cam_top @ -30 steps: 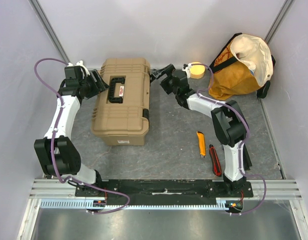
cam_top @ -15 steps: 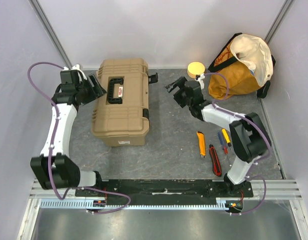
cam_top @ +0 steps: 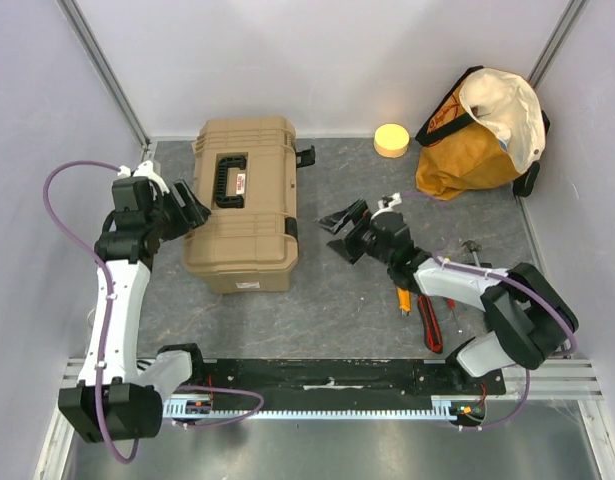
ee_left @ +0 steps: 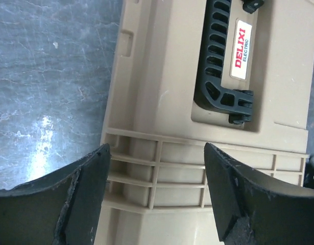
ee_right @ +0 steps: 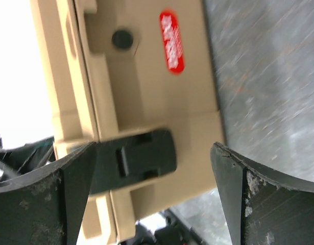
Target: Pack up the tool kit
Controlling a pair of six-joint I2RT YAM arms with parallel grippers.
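The tool kit [cam_top: 242, 215] is a closed tan toolbox with a black handle [cam_top: 230, 180] and a red-white label, standing left of centre. My left gripper [cam_top: 194, 208] is open at its left side. In the left wrist view the tool kit's [ee_left: 167, 112] ribbed lid edge lies between the fingers [ee_left: 85, 194], with nothing gripped. My right gripper [cam_top: 337, 235] is open, low over the mat just right of the tool kit's front black latch [cam_top: 290, 228]. In the right wrist view that latch [ee_right: 139, 158] sits between the spread fingers [ee_right: 248, 199], untouched.
A second latch [cam_top: 305, 156] sticks out at the tool kit's back right. A yellow tape roll [cam_top: 391, 139] and an orange-yellow cloth bag [cam_top: 482, 125] are at the back right. A yellow knife [cam_top: 402, 298], a red-black tool [cam_top: 429, 322] and screwdrivers [cam_top: 450, 302] lie under the right arm.
My right gripper has swung from the back by the tape roll forward to the tool kit's front latch. My left gripper has slid nearer along the tool kit's left side.
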